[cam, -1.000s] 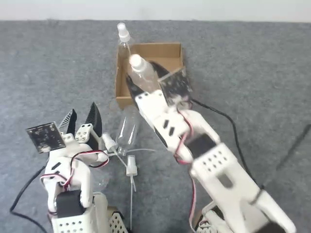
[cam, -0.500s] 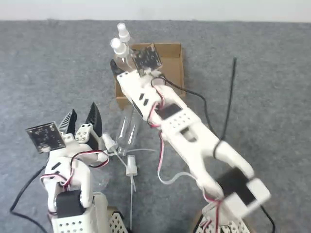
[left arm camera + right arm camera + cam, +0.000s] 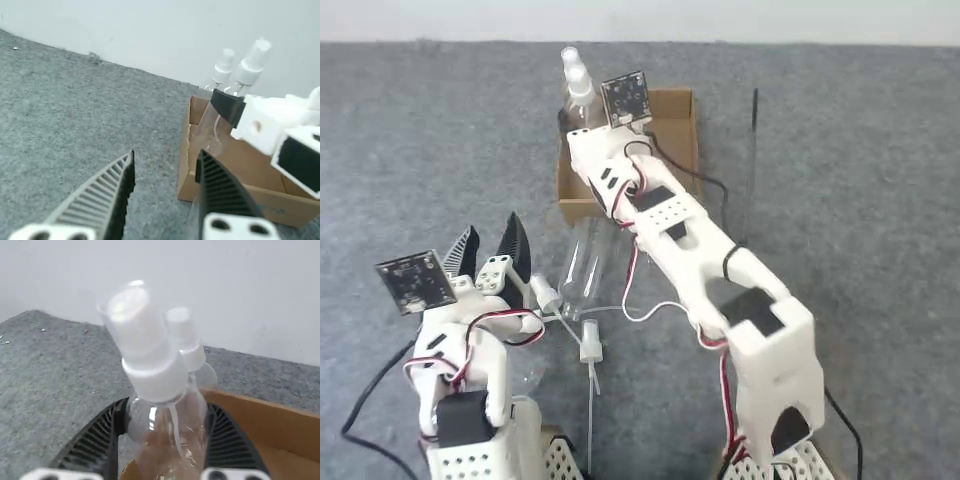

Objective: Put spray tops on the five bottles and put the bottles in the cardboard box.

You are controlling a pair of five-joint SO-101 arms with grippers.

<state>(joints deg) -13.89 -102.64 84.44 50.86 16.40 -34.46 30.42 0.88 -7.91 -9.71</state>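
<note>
The grey table point(image 3: 420, 130) carries the cardboard box point(image 3: 675, 105) at its far side. The right hand point(image 3: 167, 412) pinches a capped bottle point(image 3: 160, 405) by its shoulder, tilted, at the box's far left corner, just beside a second capped bottle point(image 3: 187, 347). The left hand point(image 3: 492, 235) is half open near the front of the table, holding nothing. An uncapped bottle point(image 3: 582, 268) lies on the table between the arms; a loose spray top point(image 3: 590, 340) lies just in front of it.
</note>
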